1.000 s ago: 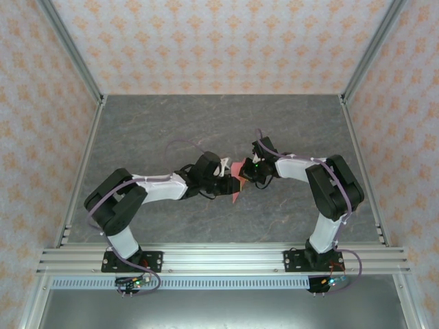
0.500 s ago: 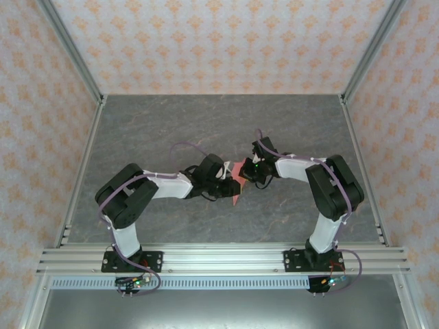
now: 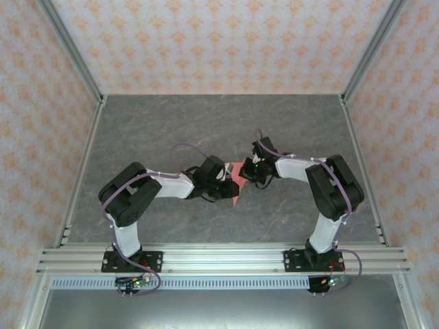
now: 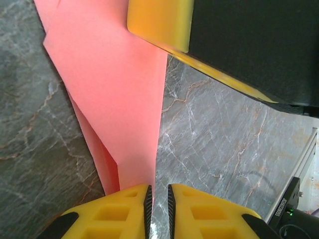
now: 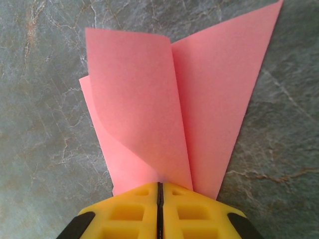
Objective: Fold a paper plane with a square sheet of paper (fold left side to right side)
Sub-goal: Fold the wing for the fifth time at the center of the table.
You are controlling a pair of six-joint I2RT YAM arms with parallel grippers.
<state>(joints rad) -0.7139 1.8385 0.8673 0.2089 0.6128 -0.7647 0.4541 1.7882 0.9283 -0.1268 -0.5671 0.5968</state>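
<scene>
The square sheet of paper is pink and folded into a pointed shape with one flap curling up. It sits mid-table between the two arms. My right gripper is shut on its narrow end, and the paper fans out ahead of the yellow fingers. My left gripper reaches the paper from the other side. Its jaws stand a narrow gap apart with grey table showing between them, and the paper's straight edge runs down to the left pad. The right gripper's yellow finger rests on the paper at the top of the left wrist view.
The grey marble-patterned table stretches out behind and beside the arms. An aluminium rail crosses the near edge at the arm bases. Patterned walls and metal posts close in the sides and back.
The left arm's elbow has swung right and its gripper has crept slightly toward the paper, its jaws narrowing a little. The right arm and the paper it holds have stayed put.
</scene>
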